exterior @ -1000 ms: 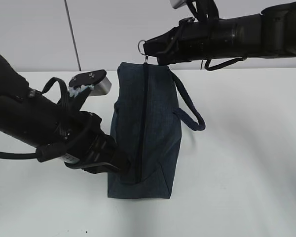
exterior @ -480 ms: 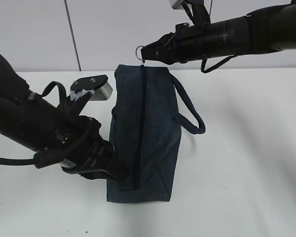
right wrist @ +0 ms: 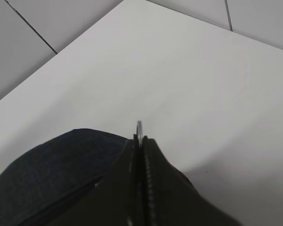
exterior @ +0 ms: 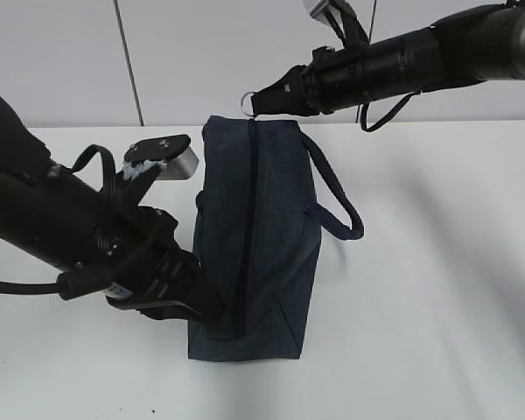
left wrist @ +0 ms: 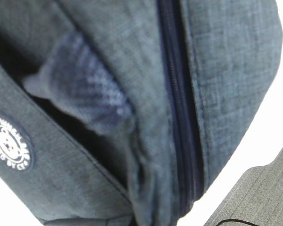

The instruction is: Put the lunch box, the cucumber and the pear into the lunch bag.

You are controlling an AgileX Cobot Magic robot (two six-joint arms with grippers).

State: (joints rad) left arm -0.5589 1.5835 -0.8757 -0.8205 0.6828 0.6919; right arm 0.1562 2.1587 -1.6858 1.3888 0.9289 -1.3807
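Zipper work on the dark navy fabric lunch bag (exterior: 258, 232), which stands on end mid-counter, zipper line facing the camera, one rounded strap handle (exterior: 337, 197) looping to the right. Exterior view: right end effector (exterior: 264, 102) at the bag's far top edge, jaws pinched on the silver ring zip pull (exterior: 248, 101). Left end effector (exterior: 206, 302) low at the bag's near left corner, pressed into the fabric; jaws closed, apparently nipping cloth, though the contact is hidden behind the arm. White counter (exterior: 437, 289) carries the bag only; lunch box, cucumber and pear in none of the views.

Left wrist view: close on the bag's fabric, dark zipper track (left wrist: 179, 117) running down it with teeth looking meshed, a round white logo patch (left wrist: 10, 149) lower left. Own fingers not visible.

Right wrist view: two black fingers pressed together, thin edge of the ring showing between their tips, bag's top below left.

Judgement: step in hand is zipping or unzipping, one arm bracing, one pulling. Which direction applies cannot be told. Next move calls for the left to let go of the bag and rise to its top edge beside the right.
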